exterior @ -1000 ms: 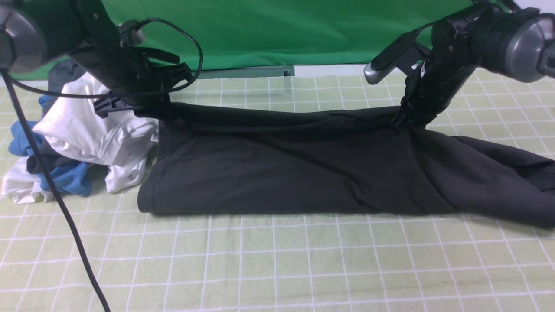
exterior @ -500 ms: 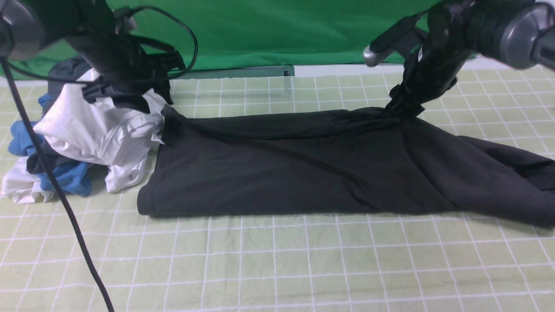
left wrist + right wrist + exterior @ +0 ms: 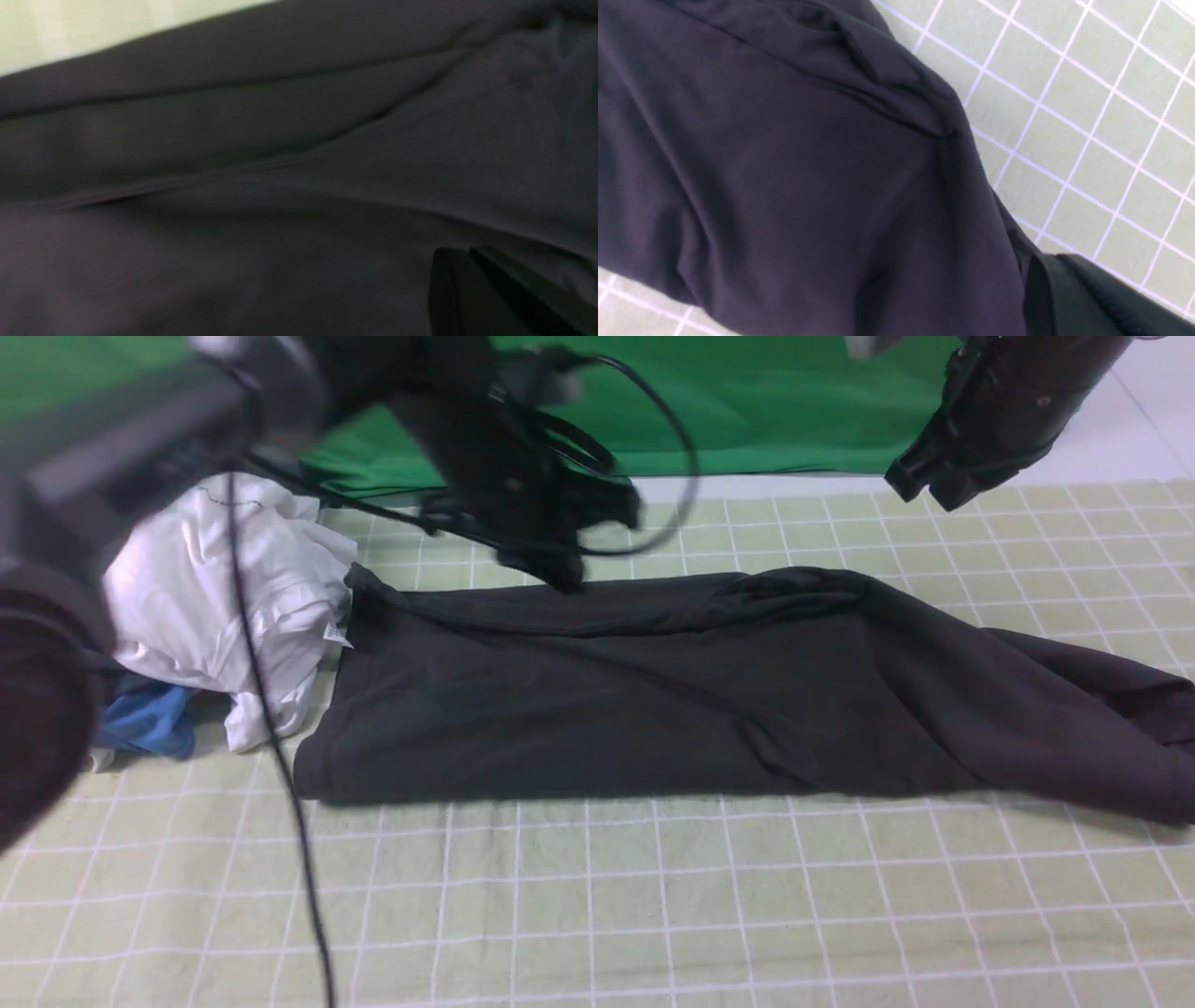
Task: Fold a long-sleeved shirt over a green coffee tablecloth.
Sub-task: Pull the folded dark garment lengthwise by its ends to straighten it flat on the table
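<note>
The long-sleeved shirt [image 3: 653, 700] lies flat as a long black band across the green coffee tablecloth [image 3: 597, 896], with a sleeve trailing to the right. My left gripper [image 3: 560, 577] is blurred and hangs just over the middle of the shirt's far edge. In the left wrist view its fingers [image 3: 472, 289] are pressed together over dark shirt fabric [image 3: 280, 186], with nothing between them. My right gripper [image 3: 920, 490] is raised above the cloth at the far right, clear of the shirt. Its fingers [image 3: 1059, 289] are also shut and empty above the shirt [image 3: 784, 186] and the tablecloth [image 3: 1087, 116].
A heap of white garments [image 3: 233, 607] with a blue one [image 3: 149, 728] beneath lies against the shirt's left end. A plain green backdrop [image 3: 747, 401] hangs behind the table. A black cable [image 3: 280, 756] dangles across the left foreground, beside my left arm's blurred bulk [image 3: 56, 616].
Both grippers have left the shirt's far edge, which now lies flat. My left arm has swung right to the middle. My right arm has risen up and to the right.
</note>
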Motion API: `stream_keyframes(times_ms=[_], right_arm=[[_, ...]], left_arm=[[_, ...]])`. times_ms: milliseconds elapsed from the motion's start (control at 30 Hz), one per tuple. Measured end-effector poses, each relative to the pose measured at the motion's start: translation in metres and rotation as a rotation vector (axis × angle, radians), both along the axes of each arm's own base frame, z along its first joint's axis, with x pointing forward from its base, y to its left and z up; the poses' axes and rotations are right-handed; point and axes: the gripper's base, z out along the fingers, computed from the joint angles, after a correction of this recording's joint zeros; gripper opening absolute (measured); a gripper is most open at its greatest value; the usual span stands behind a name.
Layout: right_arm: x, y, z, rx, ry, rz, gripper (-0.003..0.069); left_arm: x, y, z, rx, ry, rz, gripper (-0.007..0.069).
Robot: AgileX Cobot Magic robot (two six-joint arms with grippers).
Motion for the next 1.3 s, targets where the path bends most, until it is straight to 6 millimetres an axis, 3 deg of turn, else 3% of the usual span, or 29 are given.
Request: stream_keyframes(times_ms=[33,100,233,367,500,700,933,1067,1233,1300], right_arm=[[0.0,0.0,0.0,-0.001,-0.001,0.002,-0.0003],[-0.002,0.0,0.001,0.01,0.013,0.006,-0.0004],[-0.003,0.001,0.0,0.022,0.026,0.008,-0.0005],[-0.003,0.002,0.0,0.027,0.027,0.008,-0.0003],[-0.003,0.003,0.0,0.041,0.03,0.009,-0.0003],[-0.004,0.005,0.0,0.059,0.033,0.011,-0.0002],[-0.004,0.005,-0.001,0.057,0.046,0.031,-0.0002],[-0.002,0.011,-0.01,0.085,0.08,0.066,-0.0002],[0.011,0.02,-0.042,0.112,0.142,0.115,-0.0002],[0.021,0.024,-0.067,0.109,0.17,0.118,-0.0002]], left_arm=[[0.001,-0.001,-0.002,-0.001,-0.004,-0.001,0.0004],[0.009,-0.01,-0.029,0.005,-0.002,0.0,0.0004],[0.022,-0.012,-0.064,0.014,-0.017,0.017,0.0004],[0.03,-0.012,-0.085,0.015,-0.029,0.03,0.0006],[0.037,-0.007,-0.088,-0.001,-0.064,0.056,0.0008],[0.056,0.01,-0.087,-0.041,-0.165,0.127,0.0011],[0.075,0.053,-0.05,-0.072,-0.114,0.189,0.0011],[0.067,0.057,-0.037,-0.035,-0.047,0.111,0.0011],[0.045,0.054,-0.024,-0.009,-0.005,0.04,0.0011],[0.03,0.053,-0.024,0.001,0.008,0.032,0.0011]])
